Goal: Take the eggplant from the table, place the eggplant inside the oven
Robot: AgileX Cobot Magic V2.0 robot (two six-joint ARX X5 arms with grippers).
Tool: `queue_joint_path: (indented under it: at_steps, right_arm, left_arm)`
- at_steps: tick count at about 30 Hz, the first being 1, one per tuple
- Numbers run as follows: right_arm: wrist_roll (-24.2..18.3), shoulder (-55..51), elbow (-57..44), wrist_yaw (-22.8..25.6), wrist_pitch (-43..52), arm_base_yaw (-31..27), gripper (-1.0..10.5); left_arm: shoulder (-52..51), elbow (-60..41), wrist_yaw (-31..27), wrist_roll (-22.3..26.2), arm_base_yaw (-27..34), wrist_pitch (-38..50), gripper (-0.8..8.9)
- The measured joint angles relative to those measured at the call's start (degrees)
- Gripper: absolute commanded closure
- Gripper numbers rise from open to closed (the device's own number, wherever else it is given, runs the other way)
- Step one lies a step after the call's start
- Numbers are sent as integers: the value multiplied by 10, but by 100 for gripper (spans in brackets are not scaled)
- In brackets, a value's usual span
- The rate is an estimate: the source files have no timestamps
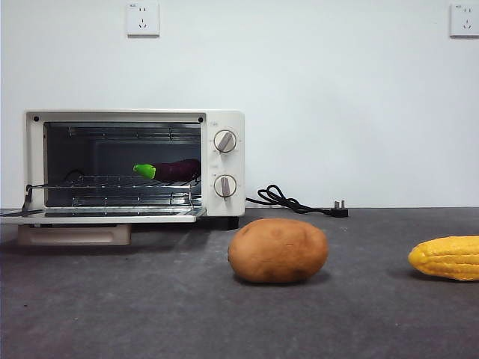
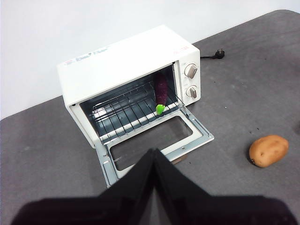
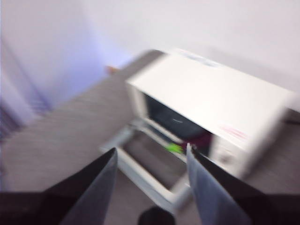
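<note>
Eggplant (image 1: 174,170) on rack inside open oven (image 1: 223,120)

the right wrist view is smeared throughout, leaving the oven (image 3: 211,112) soft-edged and the eggplant (image 3: 197,140) a dim purple-green blot. the corn (image 1: 447,257) is cut by the front view's edge. the oven's label lettering is illegible.
</note>
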Motion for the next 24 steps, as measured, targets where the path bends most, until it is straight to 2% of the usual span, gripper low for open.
queue_joint_path:
  at_steps: [4, 6, 9, 15, 19, 22, 23, 24]
  right_arm:
    - [-19, -70, -100, 82, 0, -3, 693]
    - [-23, -108, -150, 82, 0, -2, 693]
    - [-25, -164, -225, 45, 0, -2, 693]
    - [-26, -261, -376, -85, 0, 28, 694]
    - [-26, -311, -453, -94, 0, 53, 694]
    - [-26, -332, -472, -94, 0, 56, 699]
    - [-26, -335, -472, -94, 0, 56, 709]
    - [-26, -339, -472, -93, 0, 56, 774]
  left_arm:
    - [0, 0, 0, 2, 0, 2, 819]
    - [0, 0, 0, 4, 0, 2, 819]
    - [0, 0, 0, 4, 0, 2, 819]
    - [0, 0, 0, 4, 0, 2, 819]
    - [0, 0, 0, 4, 0, 2, 819]
    - [3, 0, 0, 3, 0, 2, 819]
    - [5, 0, 0, 3, 0, 2, 819]
    - [8, 0, 0, 2, 0, 2, 819]
